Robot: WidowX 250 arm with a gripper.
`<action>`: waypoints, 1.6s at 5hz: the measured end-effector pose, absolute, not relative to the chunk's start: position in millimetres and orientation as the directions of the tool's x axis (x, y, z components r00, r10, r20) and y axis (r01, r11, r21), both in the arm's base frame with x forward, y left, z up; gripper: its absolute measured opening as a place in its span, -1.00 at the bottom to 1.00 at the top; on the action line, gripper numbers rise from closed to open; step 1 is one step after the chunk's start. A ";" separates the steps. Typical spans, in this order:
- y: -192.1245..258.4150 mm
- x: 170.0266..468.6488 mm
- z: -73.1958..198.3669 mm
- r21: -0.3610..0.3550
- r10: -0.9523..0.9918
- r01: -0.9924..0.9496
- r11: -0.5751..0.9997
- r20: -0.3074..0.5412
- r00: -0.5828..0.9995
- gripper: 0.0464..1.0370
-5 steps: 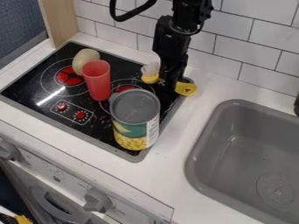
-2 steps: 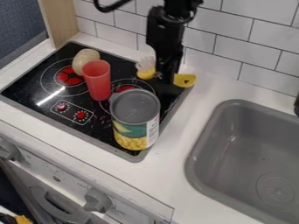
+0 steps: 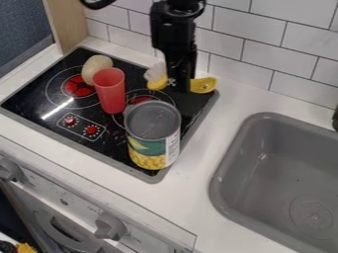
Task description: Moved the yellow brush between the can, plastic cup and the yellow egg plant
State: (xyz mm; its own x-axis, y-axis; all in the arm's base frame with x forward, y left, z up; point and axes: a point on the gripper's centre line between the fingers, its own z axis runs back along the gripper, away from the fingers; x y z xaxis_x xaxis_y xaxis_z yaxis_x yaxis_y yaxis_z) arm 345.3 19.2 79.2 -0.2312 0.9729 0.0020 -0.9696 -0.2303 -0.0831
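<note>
My black gripper (image 3: 180, 84) is over the back right part of the stovetop, shut on the middle of the yellow brush (image 3: 203, 85). The brush's pale bristles and one yellow part stick out on the left, and its yellow end on the right. A red plastic cup (image 3: 110, 91) stands upright left of the gripper. Just behind the cup lies the pale yellowish eggplant (image 3: 97, 68), partly hidden by it. The large can (image 3: 153, 134) with a pineapple label stands upright at the stovetop's front right, nearer the camera than the brush.
The black stovetop (image 3: 59, 121) carries the cup, eggplant and can. To the right, a grey sink (image 3: 231, 157) is set into the white counter (image 3: 191, 190). A tiled wall (image 3: 243, 52) rises behind, and a wooden panel (image 3: 68, 22) borders the back left.
My gripper has moved left and a little toward the back wall, carrying the brush with it. The cup, can and eggplant have kept their places.
</note>
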 end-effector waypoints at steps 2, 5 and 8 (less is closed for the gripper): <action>40.6 316.7 62.0 -0.016 0.948 -0.948 -0.317 0.003 -0.317 -0.42; 84.9 301.2 62.6 -0.015 0.893 -0.894 -0.448 0.025 -0.449 -0.42; 131.2 292.5 71.4 -0.041 0.830 -0.833 -0.552 0.064 -0.554 -0.42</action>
State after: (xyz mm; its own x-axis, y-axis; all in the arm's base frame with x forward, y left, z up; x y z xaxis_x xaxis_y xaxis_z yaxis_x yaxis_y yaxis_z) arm 292.5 131.2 71.4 -0.5536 0.8304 0.0638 -0.8328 -0.5521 -0.0409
